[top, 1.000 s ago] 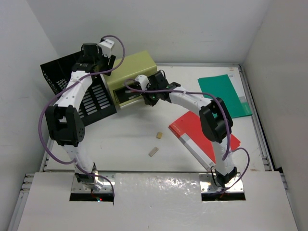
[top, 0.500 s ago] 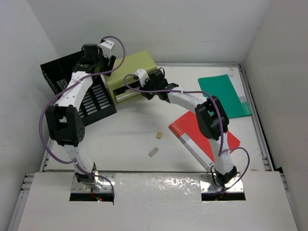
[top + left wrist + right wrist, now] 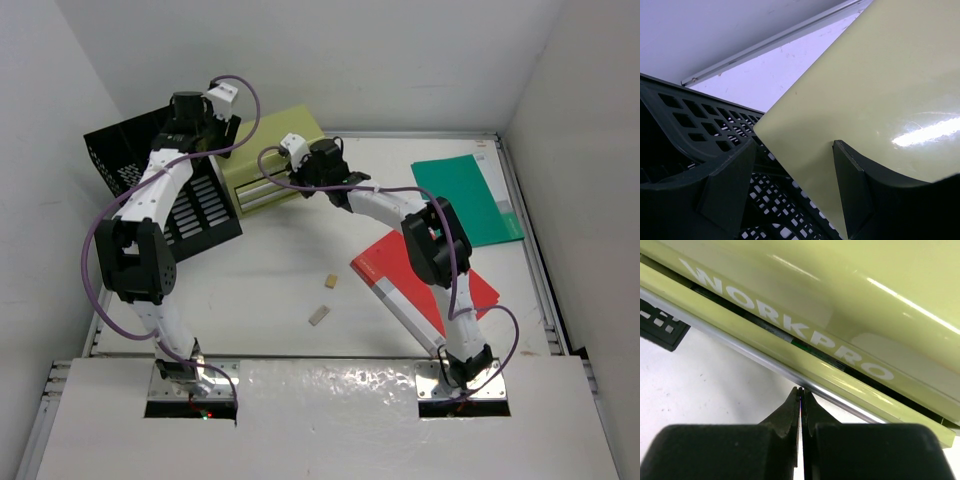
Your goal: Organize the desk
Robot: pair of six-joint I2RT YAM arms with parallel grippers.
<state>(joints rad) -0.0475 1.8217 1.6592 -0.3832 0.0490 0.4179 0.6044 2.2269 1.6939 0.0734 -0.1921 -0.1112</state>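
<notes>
The white desk carries an olive-green drawer box at its back left. My right gripper is shut and empty, its tips against the silver handle rail of the box's upper drawer, which sits nearly flush with the front marked WORKPRO. My left gripper stands open over the box's top back-left edge. One finger lies on the box top and the other finger is over the black basket.
A black mesh basket lies against the box's left side. A red folder and a green folder lie on the right. Two small wooden blocks sit mid-desk. White walls close in on three sides.
The right gripper has moved toward the back left against the drawer front, and the pulled-out drawer has slid into the box. The left arm has held still.
</notes>
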